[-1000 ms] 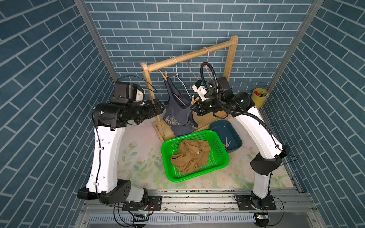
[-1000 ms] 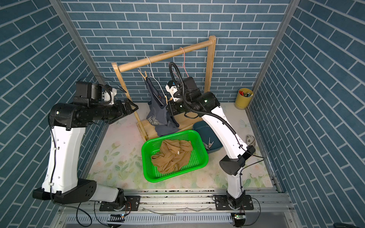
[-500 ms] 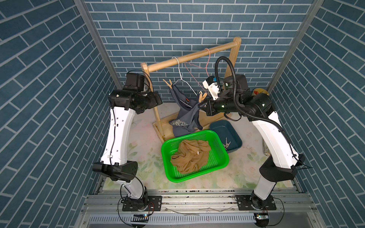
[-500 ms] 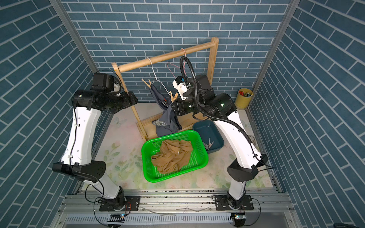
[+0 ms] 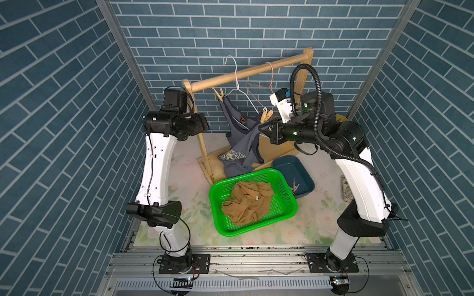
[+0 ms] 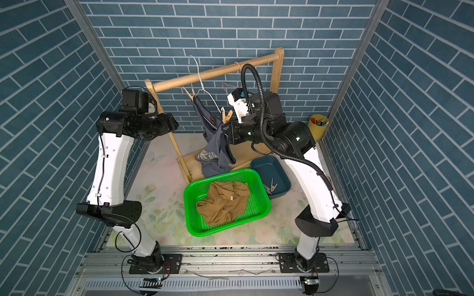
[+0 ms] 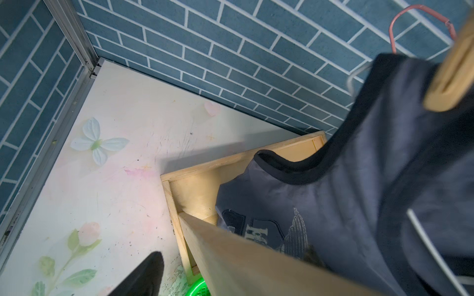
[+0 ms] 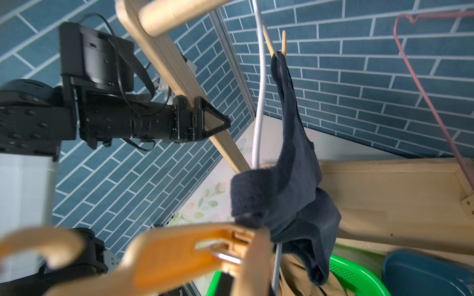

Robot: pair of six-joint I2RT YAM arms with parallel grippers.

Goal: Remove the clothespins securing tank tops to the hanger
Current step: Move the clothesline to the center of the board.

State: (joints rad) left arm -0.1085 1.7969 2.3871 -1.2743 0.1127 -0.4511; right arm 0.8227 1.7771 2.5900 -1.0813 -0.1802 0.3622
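A dark grey-blue tank top point(image 5: 242, 143) hangs bunched from a white wire hanger point(image 5: 241, 89) lifted off the wooden rack's rail. One clothespin point(image 5: 218, 93) pins its left strap and another clothespin point(image 5: 266, 114) pins the right end. My right gripper point(image 5: 261, 127) is shut on the hanger just below that right clothespin point(image 8: 179, 253), which fills the right wrist view's foreground. My left gripper point(image 5: 205, 123) stands open at the rack's left post point(image 7: 230, 256). One black finger point(image 7: 146, 274) shows beside the post; the other is hidden. The tan tank top point(image 5: 247, 202) lies in the green basket point(image 5: 289, 205).
A blue bin point(image 5: 305, 174) right of the basket holds loose clothespins point(image 5: 295, 185). An empty pink hanger point(image 5: 256, 88) hangs further right on the rack rail point(image 5: 256, 70). A yellow cup point(image 6: 318, 123) stands at the back right. Brick walls close in on three sides.
My left arm has sunk a little and drawn its gripper back from the tank top to the rack's left post. The right gripper has moved up and right, tilting the hanger and bunching the tank top.
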